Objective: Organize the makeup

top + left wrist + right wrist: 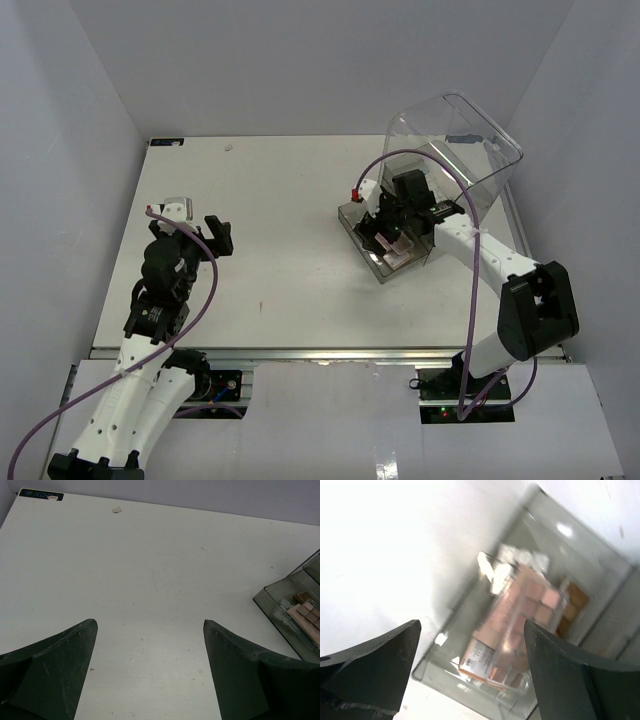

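Several makeup items lie in the base (450,645) of the clear plastic box. In the right wrist view I see a pink pan palette (520,625) on top, a silvery grid palette (520,560) behind it and a brown pan palette (574,604) beside it. My right gripper (472,630) is open and empty, hovering just above the pink palette; in the top view it (393,235) covers most of the box base, with a bit of pink palette (402,256) showing. My left gripper (150,625) is open and empty over bare table, left of the box (280,605). Another makeup item, with a barcode, shows under the pink palette.
The box's large clear domed lid (460,150) stands open at the back right, behind my right gripper. The left arm (165,270) sits at the table's left side. White walls enclose the table (290,200) on three sides.
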### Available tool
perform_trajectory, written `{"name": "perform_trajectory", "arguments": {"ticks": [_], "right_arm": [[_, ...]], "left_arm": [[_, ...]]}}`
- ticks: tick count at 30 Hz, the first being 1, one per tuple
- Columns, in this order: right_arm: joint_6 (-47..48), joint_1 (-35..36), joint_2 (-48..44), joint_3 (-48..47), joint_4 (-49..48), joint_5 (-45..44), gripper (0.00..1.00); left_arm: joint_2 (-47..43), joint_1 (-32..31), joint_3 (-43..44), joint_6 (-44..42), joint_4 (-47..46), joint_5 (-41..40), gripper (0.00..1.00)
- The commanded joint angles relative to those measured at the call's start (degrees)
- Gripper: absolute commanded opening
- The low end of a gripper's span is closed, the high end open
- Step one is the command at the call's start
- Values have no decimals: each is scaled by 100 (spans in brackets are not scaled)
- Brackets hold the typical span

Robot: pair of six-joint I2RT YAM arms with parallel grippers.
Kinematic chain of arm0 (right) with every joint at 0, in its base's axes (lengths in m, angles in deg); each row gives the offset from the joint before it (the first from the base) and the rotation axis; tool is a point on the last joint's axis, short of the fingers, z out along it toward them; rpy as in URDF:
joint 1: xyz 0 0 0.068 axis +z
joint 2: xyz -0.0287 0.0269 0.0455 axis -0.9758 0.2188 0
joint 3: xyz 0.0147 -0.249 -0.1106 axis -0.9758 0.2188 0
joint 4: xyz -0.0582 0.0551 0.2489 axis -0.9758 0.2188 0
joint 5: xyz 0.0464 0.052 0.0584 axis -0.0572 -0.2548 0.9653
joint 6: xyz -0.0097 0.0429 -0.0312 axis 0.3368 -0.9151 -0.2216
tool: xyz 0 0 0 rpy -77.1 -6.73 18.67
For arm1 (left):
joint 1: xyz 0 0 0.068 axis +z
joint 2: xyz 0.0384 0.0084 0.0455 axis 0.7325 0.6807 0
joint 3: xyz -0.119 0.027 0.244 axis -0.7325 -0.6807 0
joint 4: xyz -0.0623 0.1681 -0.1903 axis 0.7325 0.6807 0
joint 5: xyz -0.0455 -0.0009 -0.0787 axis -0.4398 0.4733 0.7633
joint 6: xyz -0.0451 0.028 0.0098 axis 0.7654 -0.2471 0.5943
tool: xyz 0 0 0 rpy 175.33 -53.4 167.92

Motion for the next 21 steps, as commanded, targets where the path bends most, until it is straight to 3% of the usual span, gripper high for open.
{"name": "perform_trajectory", "arguments": {"ticks": [1,4,6,8,9,11,13,16,18,20,21], "right_arm": [[1736,169,-101,-581,1291,3106,93],[1376,555,402,-801,1427,2814,93],[1003,780,733,-885,1316,2218,74],[641,912,1035,-1039,1229,1807,48],[499,916,1150,-1047,1201,1699,47],[173,989,1342,-1025,935,1207,31],[-121,1043,1464,-915,738,728,21],[-576,1112,1569,-788,345,-38,17],[-821,1127,1608,-695,91,-1077,17],[-957,1127,1670,-617,-101,-1690,19],[-1014,1119,1691,-609,-124,-1964,26]], "left_arm": [[-24,27,64,24,-28,116,98],[-10,18,64,15,-19,108,98],[-18,18,64,15,-19,99,98],[-18,26,56,7,-19,99,98],[-18,27,55,6,-19,91,98],[-11,20,55,6,-26,90,98],[-9,18,55,6,-28,83,98],[-9,27,55,-2,-28,90,98],[-9,27,55,-2,-28,90,98],[-9,26,55,-2,-37,99,98],[-9,19,55,-2,-44,99,98]]}}
